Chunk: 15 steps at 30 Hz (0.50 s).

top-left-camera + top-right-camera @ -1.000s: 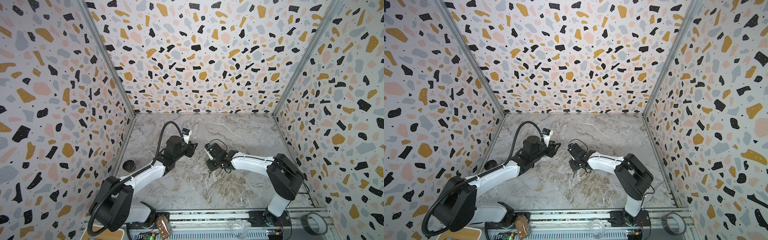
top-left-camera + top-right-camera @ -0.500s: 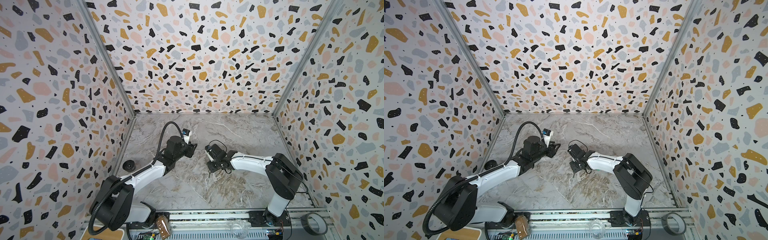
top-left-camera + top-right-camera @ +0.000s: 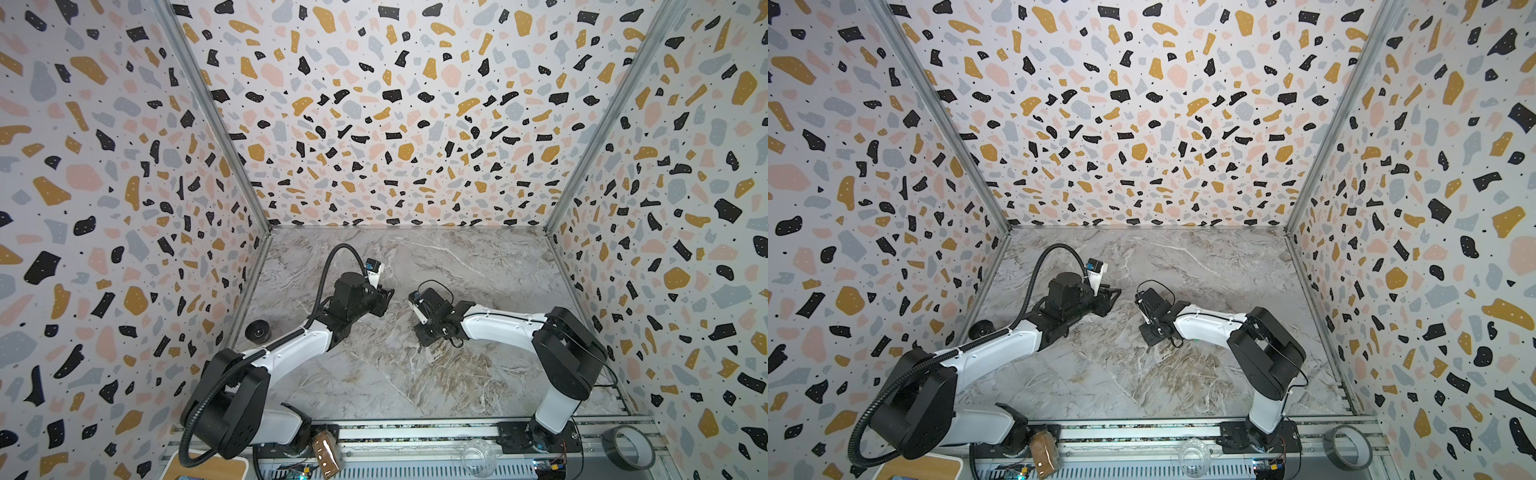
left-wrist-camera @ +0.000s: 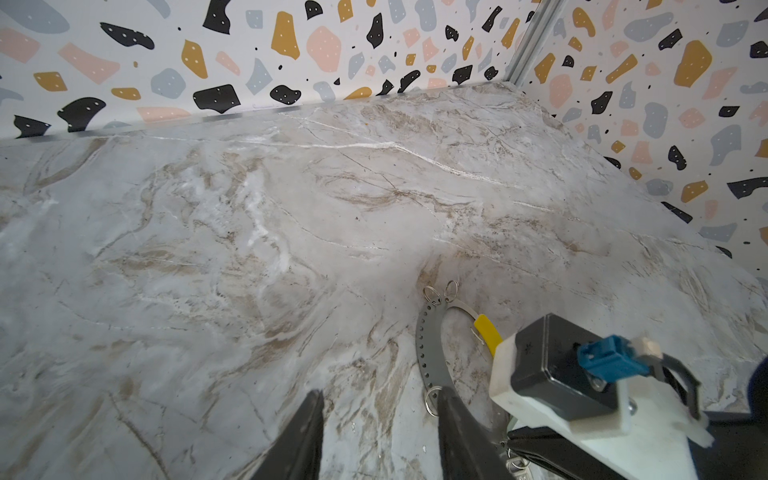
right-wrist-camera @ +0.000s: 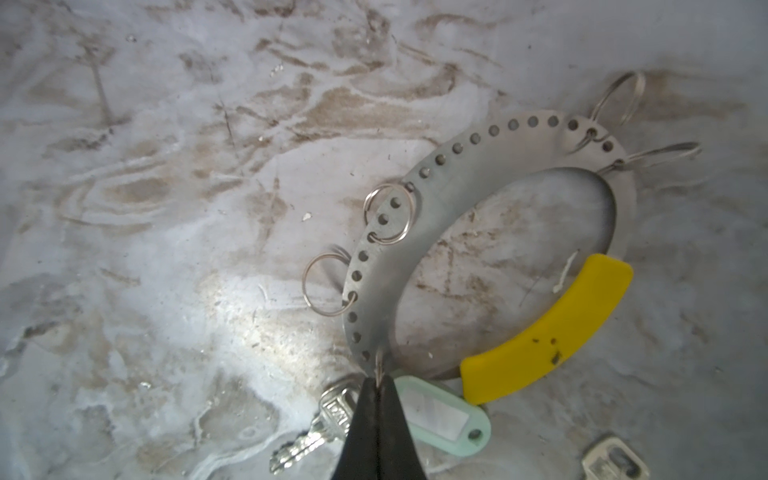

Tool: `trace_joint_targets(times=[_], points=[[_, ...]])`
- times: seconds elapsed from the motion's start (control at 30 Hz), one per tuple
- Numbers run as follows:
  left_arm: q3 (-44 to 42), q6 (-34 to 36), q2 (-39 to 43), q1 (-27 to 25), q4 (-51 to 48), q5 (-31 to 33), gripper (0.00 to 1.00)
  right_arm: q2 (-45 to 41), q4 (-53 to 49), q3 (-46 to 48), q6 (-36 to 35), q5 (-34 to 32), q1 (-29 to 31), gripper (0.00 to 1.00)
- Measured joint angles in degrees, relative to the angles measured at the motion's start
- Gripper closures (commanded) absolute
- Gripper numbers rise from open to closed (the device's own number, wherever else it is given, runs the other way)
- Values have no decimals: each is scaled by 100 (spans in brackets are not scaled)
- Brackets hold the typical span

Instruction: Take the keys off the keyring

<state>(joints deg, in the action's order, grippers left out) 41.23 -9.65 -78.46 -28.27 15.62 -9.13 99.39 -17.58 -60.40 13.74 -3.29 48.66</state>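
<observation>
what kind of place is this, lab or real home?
Probably a purpose-built robot test cell: terrazzo-print walls box in a marble-look tabletop, with the left arm and right arm mounted on an aluminium rail in front.

One keyring [image 5: 478, 162] is counted, with one yellow sleeve [image 5: 548, 332] on it and four small split rings [image 5: 388, 214] hanging free along its rim. Two keys [image 5: 328, 415] are seen, along with one pale mint tag [image 5: 440, 415]. One tape roll [image 3: 607, 449] is counted.

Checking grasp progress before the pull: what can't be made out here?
- Right wrist view: the shut right hand covers the mint-tagged key's link to the keyring; grip unclear.
- Same view: second key cut off by the picture's edge; tag unseen.
- Both top views: keyring hidden under the right hand.
</observation>
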Motion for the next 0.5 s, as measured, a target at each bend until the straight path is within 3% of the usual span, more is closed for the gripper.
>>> trace_joint_targets(times=[0.3, 0.5], points=[[-302, 280, 767, 0, 234, -35, 54, -911, 66, 44, -1134, 11, -57, 100], [-444, 809, 1207, 0, 472, -267, 55, -1582, 225, 254, -2085, 595, -249, 100]])
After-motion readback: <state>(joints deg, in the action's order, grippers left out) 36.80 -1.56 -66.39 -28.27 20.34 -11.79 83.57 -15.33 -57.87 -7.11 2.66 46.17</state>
